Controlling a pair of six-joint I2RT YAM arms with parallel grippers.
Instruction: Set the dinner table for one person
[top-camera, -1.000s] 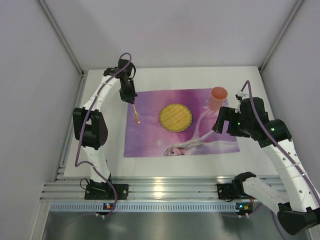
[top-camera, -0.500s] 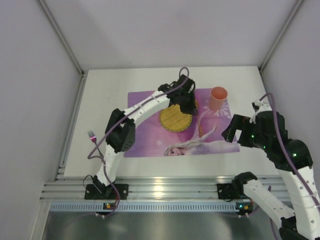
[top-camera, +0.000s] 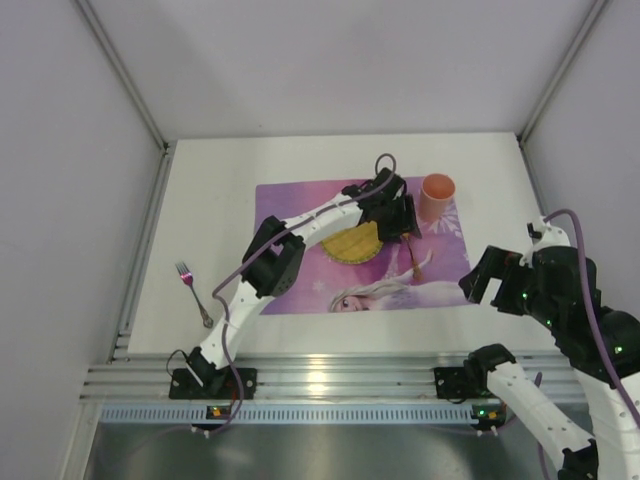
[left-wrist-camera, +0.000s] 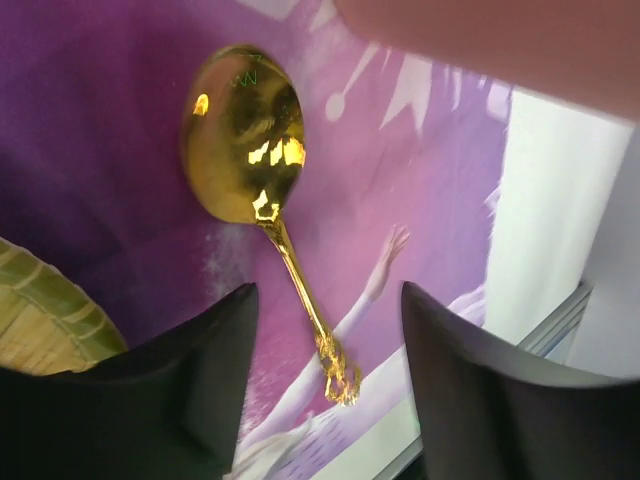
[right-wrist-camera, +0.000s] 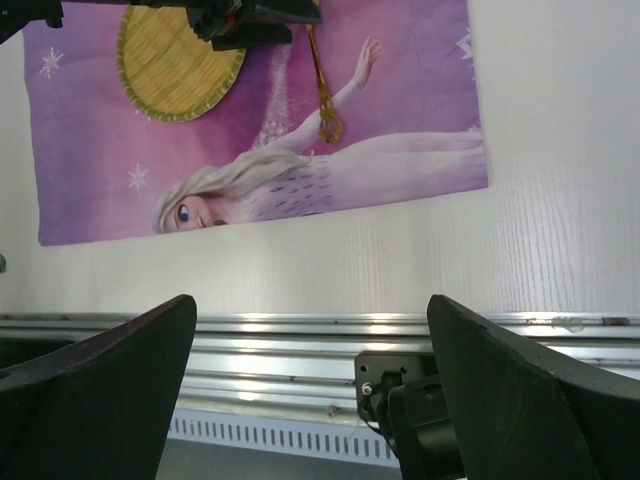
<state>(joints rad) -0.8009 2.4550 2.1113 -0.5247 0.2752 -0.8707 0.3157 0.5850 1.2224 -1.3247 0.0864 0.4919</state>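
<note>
A gold spoon (left-wrist-camera: 262, 170) lies flat on the purple placemat (top-camera: 300, 205), right of the yellow woven plate (top-camera: 350, 243) and below the pink cup (top-camera: 437, 196). My left gripper (left-wrist-camera: 328, 300) hovers over the spoon's handle. Its jaws are open, one on each side of the handle and not touching it. From above, the left gripper (top-camera: 407, 228) reaches across the plate's right edge. A pink-handled fork (top-camera: 194, 293) rests on the white dinner table (top-camera: 210, 190), left of the placemat. My right gripper (right-wrist-camera: 311, 300) is wide open and holds nothing, near the table's front right.
The silver rail (right-wrist-camera: 300, 335) runs along the near edge, with the arm bases bolted to it. Pale grey panels (top-camera: 70, 200) wall the table on three sides. The left arm's links (top-camera: 275, 260) stretch low across the placemat's left half.
My left arm swung from the placemat's left side to right of the plate, laid the spoon down and opened its jaws. My right arm drew back toward the near right.
</note>
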